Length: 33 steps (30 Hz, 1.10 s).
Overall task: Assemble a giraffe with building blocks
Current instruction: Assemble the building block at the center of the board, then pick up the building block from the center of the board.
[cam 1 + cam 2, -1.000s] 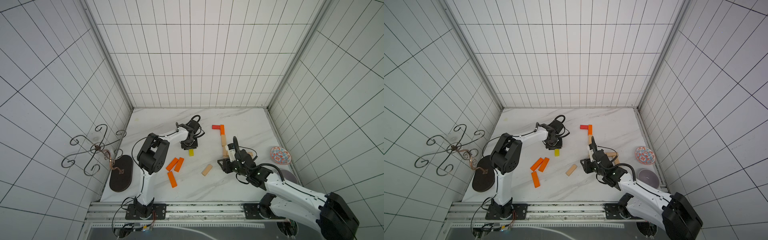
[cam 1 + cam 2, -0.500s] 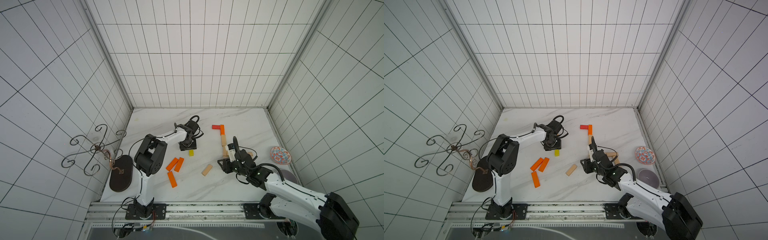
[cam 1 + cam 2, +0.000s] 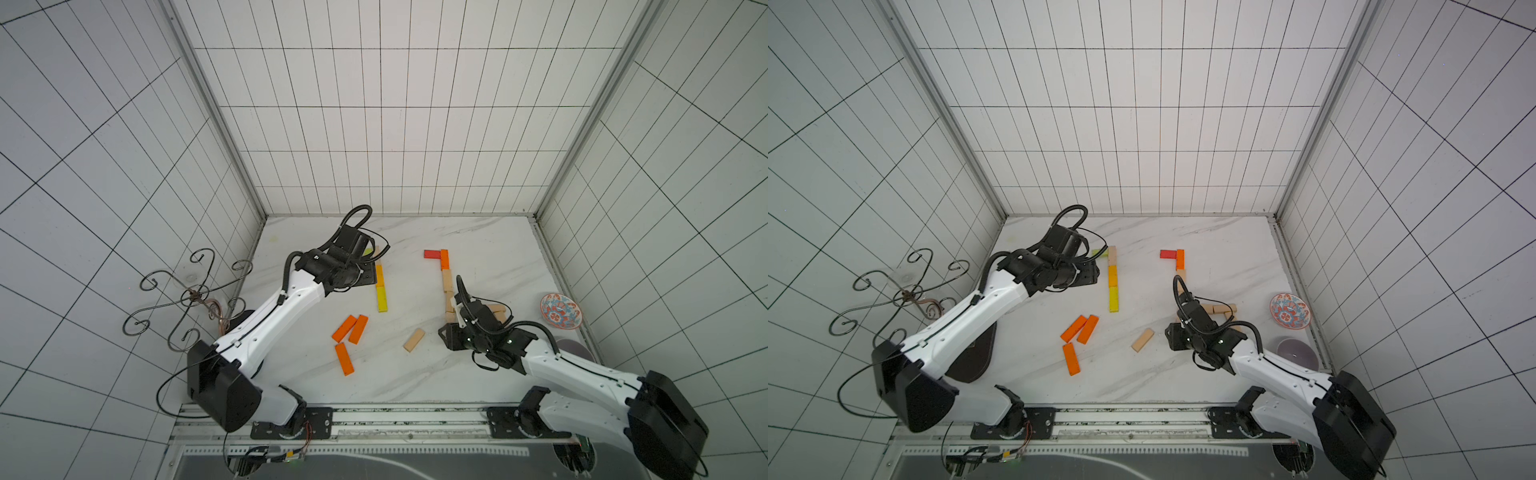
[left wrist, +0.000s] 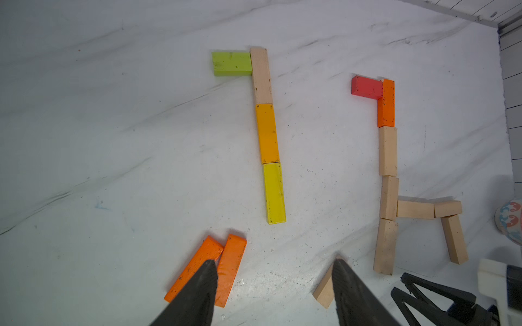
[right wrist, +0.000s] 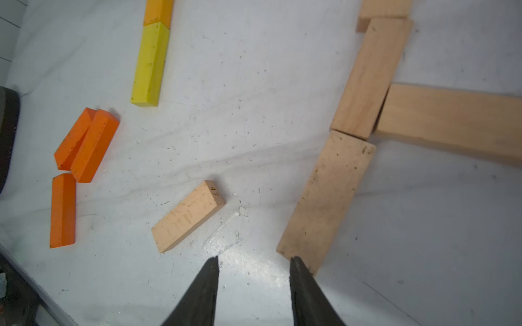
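Starting on the left, the left gripper hangs spread open with nothing in it. The coloured giraffe so far is only a green head block and a neck of plain neck block, amber block and yellow block. Body and legs look left to do, probably from the loose orange blocks and stray plain block nearer the robot. There's plenty of bare table mid-way, but rightward it's tight: the finished-looking red-headed giraffe sits near the patterned bowl and side edge, with the right gripper, jaws apart and empty, just beside its front leg.
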Each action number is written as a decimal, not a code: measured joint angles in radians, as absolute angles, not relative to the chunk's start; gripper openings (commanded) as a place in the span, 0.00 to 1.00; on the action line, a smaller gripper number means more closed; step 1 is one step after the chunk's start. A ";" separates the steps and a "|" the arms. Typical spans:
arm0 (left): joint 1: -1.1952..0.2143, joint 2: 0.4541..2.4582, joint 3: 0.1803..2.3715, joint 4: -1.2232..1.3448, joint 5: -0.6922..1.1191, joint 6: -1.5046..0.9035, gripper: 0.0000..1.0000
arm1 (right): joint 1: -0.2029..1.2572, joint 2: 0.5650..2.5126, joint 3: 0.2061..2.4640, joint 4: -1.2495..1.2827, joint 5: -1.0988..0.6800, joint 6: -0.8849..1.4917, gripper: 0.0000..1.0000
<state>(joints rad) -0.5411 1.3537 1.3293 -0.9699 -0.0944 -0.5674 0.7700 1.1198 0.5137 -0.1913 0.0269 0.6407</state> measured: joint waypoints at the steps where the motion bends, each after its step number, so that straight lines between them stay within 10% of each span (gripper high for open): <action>1: -0.538 1.313 1.307 -0.978 -0.104 -0.566 0.65 | 0.785 1.141 0.541 -0.219 0.039 0.665 0.43; 17: -0.503 0.662 1.147 -1.019 -0.333 -0.546 0.70 | 1.173 1.798 1.334 -0.532 0.336 1.092 0.49; 33: -0.503 0.540 1.072 -1.060 -0.365 -0.568 0.71 | 1.225 2.195 1.767 -0.658 0.344 1.165 0.55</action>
<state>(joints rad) -0.5026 0.5396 1.0718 -1.0599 -0.3653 -0.5678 1.2251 2.1948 1.7672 -0.6579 0.3435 1.1652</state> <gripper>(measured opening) 0.712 0.550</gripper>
